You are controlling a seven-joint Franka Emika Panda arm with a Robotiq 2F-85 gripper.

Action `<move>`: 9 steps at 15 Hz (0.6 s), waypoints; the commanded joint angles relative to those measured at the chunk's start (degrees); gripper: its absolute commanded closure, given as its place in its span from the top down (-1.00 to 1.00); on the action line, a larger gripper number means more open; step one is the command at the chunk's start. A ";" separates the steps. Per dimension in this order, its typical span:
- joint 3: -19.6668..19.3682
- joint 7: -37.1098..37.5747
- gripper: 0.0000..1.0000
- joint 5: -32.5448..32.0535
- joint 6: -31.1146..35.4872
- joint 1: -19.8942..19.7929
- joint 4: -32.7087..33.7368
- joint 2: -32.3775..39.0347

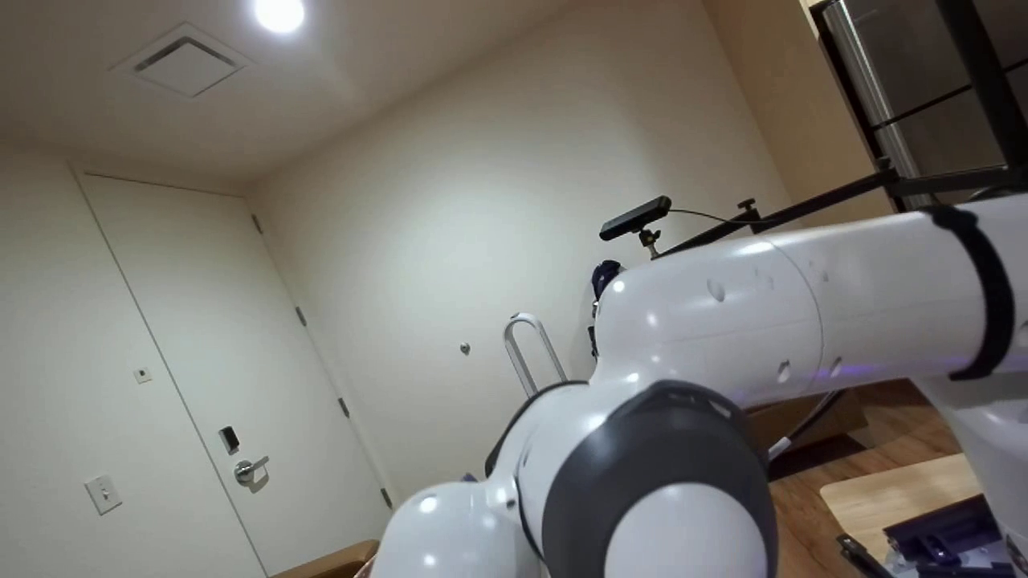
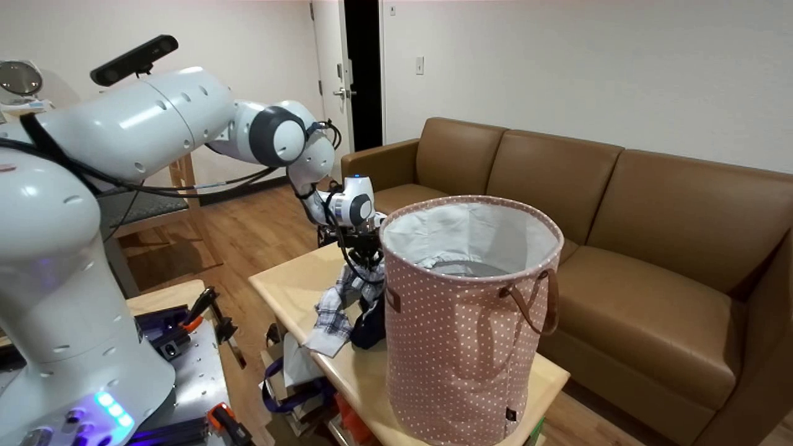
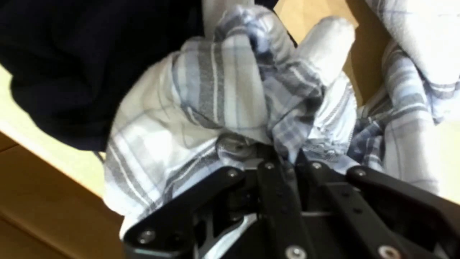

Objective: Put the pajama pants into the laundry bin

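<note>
"Pajama pants [image 3: 219,86], plaid in white, grey and pale blue. Where do you see them?"

"Bunched on the pale wooden counter [image 2: 291,282], just beside the laundry bin [image 2: 458,353]. One end reaches the counter's edge. Whether the plaid touches the bin, I can't tell."

"And the fingers [image 3: 278,201]?"

"Clamped on the pants. In the wrist view they stand close together, with plaid folds gathered at the tips. In an exterior view the fabric leads up from the counter to them."

"There's something dark next to the plaid, too."

"Yes, a dark cloth [image 3: 82,72], right against the pants. I can't tell whether it's a separate piece or part of the same bundle."

"How does the bin stand?"

"Upright on that same counter, its mouth facing up. It's pink with white dots, the lining [image 2: 471,229] is pale, and a brown handle [image 2: 526,306] hangs on its side."

"What about the arm?"

"The white arm [image 2: 167,118] shows in both exterior views. In an exterior view it stretches out and bends down toward the counter, so the fingers are beside the bin, outside it."

"And the rest of the room?"

"A brown sofa [image 2: 657,297] beyond the bin, set along a light wall [image 2: 588,80]. In an exterior view there's also a white door [image 1: 217,345] and a bright ceiling light [image 1: 279,12]."
</note>
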 commanded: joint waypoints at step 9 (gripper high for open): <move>-3.21 8.79 -0.85 -2.38 3.17 2.48 -17.71 -16.89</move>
